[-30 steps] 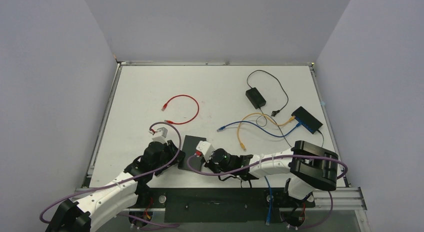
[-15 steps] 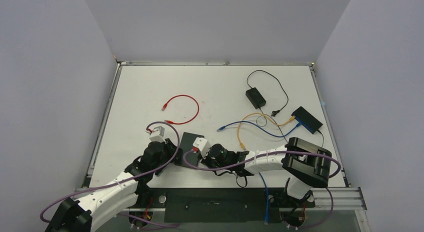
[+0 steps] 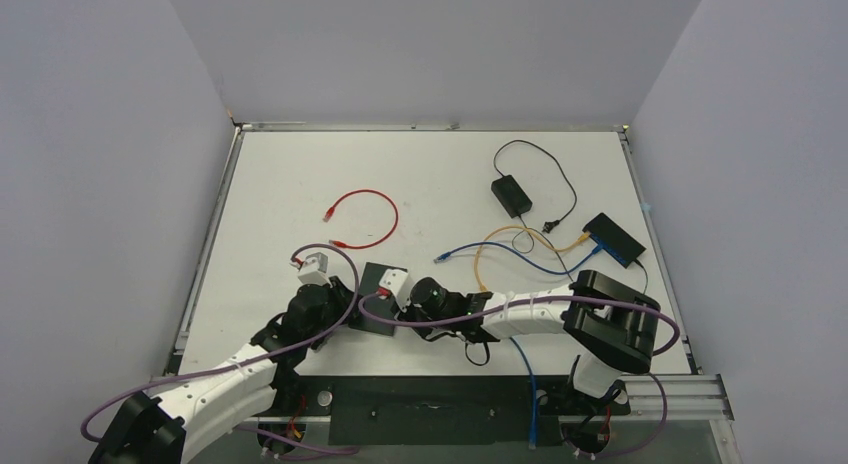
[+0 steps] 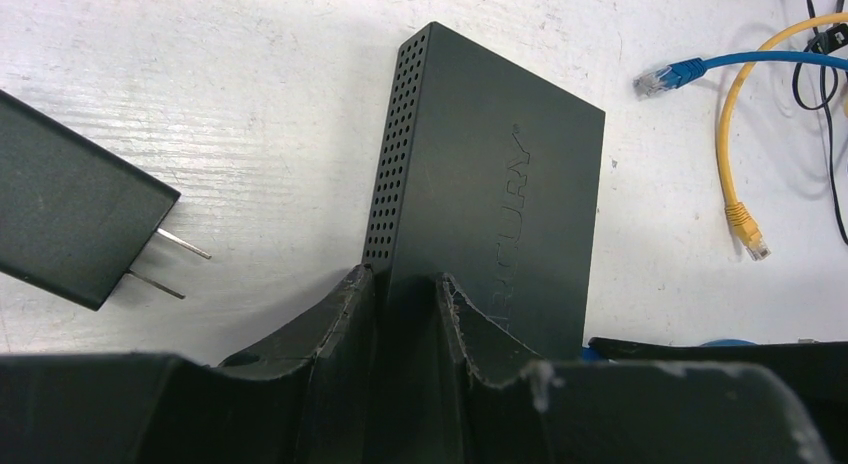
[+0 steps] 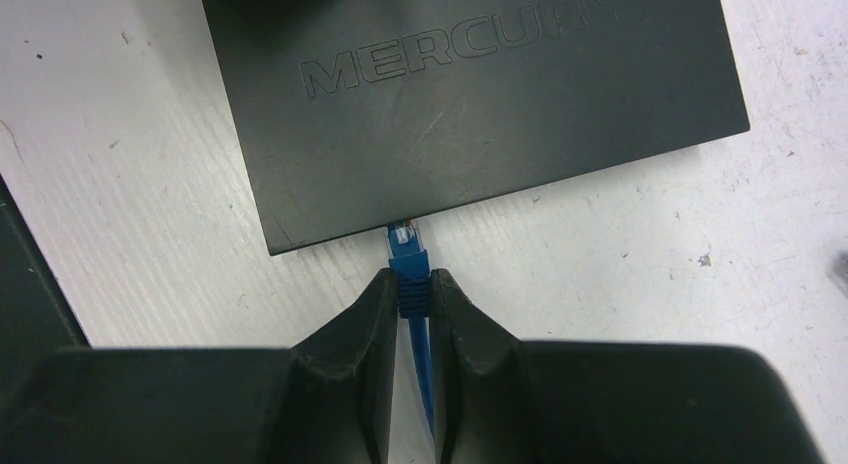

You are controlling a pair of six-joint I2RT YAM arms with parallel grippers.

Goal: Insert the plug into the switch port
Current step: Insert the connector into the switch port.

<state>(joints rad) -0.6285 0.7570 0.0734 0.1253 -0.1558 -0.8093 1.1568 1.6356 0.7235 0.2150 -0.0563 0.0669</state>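
Your plug, blue, meets the near edge of the black switch with its tip at a port, pinched by its boot in the right gripper; how deep it sits cannot be told. Your left gripper clamps the switch from the left, near the front of the table. An adapter lies just beside the switch, with a blue cable and a yellow cable farther off.

Red cable looped; black adapter well apart.
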